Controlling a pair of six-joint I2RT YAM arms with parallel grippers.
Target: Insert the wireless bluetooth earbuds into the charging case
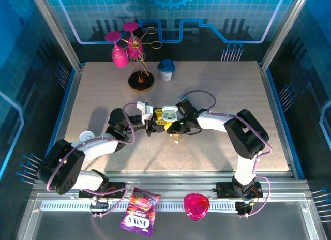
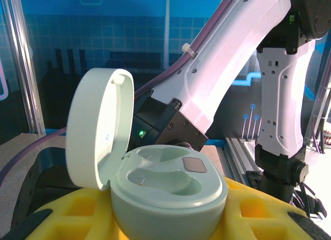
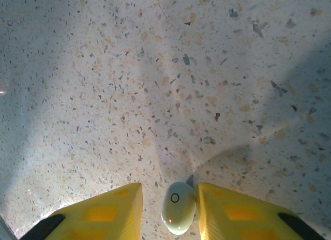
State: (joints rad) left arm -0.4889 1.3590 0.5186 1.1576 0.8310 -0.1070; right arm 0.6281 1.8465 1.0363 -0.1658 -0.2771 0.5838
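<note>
A speckled beige table (image 1: 232, 85) sits inside a blue-walled booth; at its far edge a wire stand holds pink cups (image 1: 124, 48), with a blue-lidded white cup (image 1: 166, 69) just beside it; a purple snack packet (image 1: 138, 216) and a pink lidded bowl (image 1: 196, 206) lie on the rail near the arm bases. The two arms meet over the middle of the table. The left gripper (image 2: 170, 222) clamps the charging case (image 2: 170, 193) between its yellow fingers, raised off the table; the lid stands open and upright on the picture's left, and both round sockets are bare. The right arm (image 2: 232, 79) rises just behind the case. The right gripper (image 3: 169, 198) points down at the table with its jaws narrow; one earbud (image 3: 178, 213) sits between them, touching one finger, with a slim gap at the other; whether it is pinched or merely straddled I cannot tell.
</note>
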